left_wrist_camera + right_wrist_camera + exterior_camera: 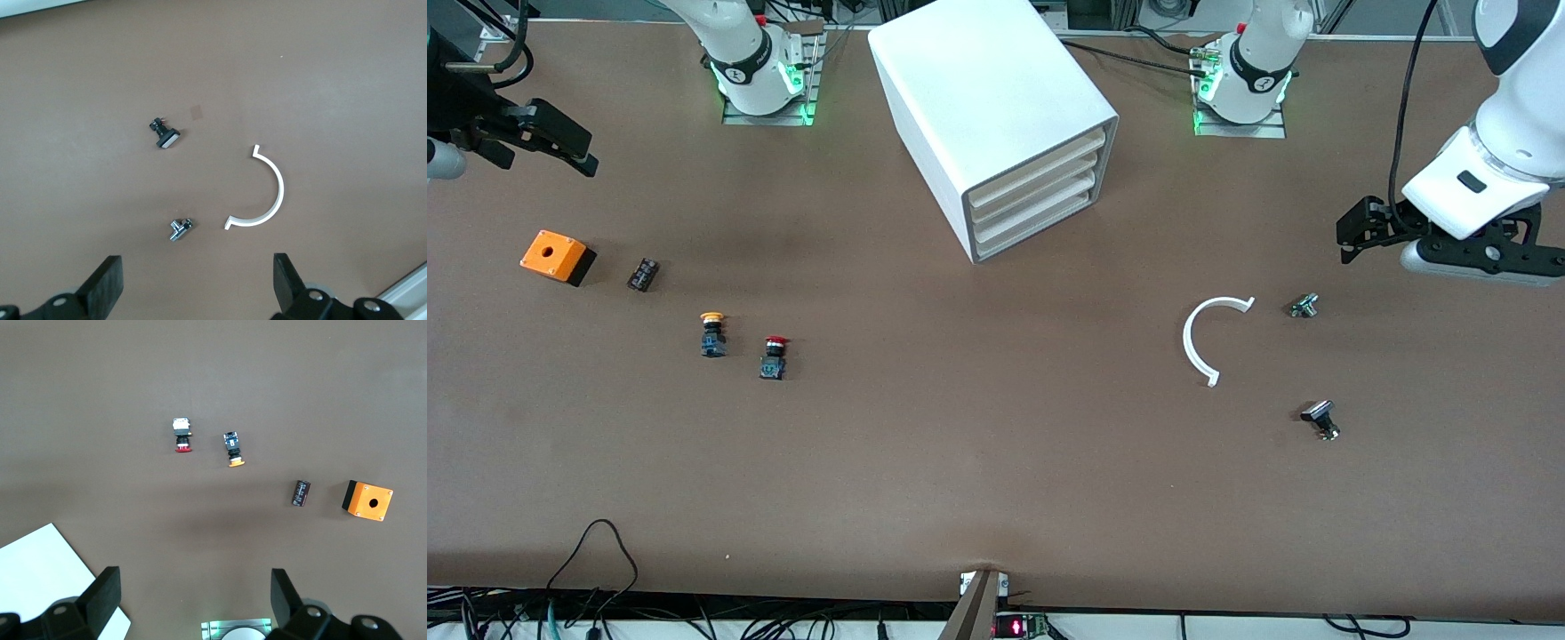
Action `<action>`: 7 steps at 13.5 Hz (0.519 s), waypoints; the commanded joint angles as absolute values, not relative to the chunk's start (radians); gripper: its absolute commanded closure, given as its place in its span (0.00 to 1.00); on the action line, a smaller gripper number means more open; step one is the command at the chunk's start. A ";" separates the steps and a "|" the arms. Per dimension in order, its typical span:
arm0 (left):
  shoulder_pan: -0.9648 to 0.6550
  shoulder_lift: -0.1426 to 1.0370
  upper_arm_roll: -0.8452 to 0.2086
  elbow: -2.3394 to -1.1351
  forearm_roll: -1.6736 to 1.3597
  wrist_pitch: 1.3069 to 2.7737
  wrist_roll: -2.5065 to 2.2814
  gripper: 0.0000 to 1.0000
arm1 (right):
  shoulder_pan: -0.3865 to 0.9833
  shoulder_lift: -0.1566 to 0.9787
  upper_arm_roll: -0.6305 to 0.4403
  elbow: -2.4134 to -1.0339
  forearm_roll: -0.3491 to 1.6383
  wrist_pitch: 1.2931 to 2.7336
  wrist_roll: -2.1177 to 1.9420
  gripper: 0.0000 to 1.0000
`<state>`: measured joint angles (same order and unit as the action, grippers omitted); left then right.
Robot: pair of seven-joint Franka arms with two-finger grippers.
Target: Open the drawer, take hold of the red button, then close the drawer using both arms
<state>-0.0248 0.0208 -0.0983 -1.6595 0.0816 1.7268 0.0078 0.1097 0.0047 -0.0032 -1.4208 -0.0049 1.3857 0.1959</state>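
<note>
The white cabinet [996,98] stands at the table's back middle with all four drawers shut; the lowest drawer [1039,220] shows its cream front. The red-capped button [774,356] lies on the table toward the right arm's end, beside a yellow-capped one [712,333]. It also shows in the right wrist view as the button [182,435]. My right gripper [580,149] hangs open and empty over the table above the orange box. My left gripper [1349,238] hangs open and empty above the left arm's end. Both pairs of fingers [103,288] [101,599] stand wide apart.
An orange box [556,256] and a small black part [643,274] lie near the buttons. A white curved strip [1214,342] and two small metal parts [1304,306] [1320,420] lie toward the left arm's end. Cables run along the table's front edge.
</note>
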 commanded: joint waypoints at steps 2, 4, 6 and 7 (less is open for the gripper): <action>-0.035 -0.011 -0.080 -1.674 0.064 1.681 0.029 0.01 | 0.106 0.011 -0.002 -1.437 -0.011 1.413 0.210 0.01; -0.022 -0.012 -0.080 -1.671 0.063 1.652 0.025 0.01 | 0.104 0.027 -0.002 -1.447 -0.011 1.442 0.207 0.01; -0.021 -0.014 -0.080 -1.669 0.064 1.649 0.023 0.01 | 0.103 0.049 -0.002 -1.448 -0.011 1.462 0.204 0.01; -0.021 -0.015 -0.080 -1.669 0.064 1.648 0.021 0.01 | 0.103 0.049 -0.002 -1.448 -0.011 1.462 0.204 0.01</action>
<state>-0.0233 -0.0086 -0.0849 -1.6840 0.0801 1.6717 0.0086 0.1085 0.0467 -0.0042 -1.4424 -0.0049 1.4476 0.1967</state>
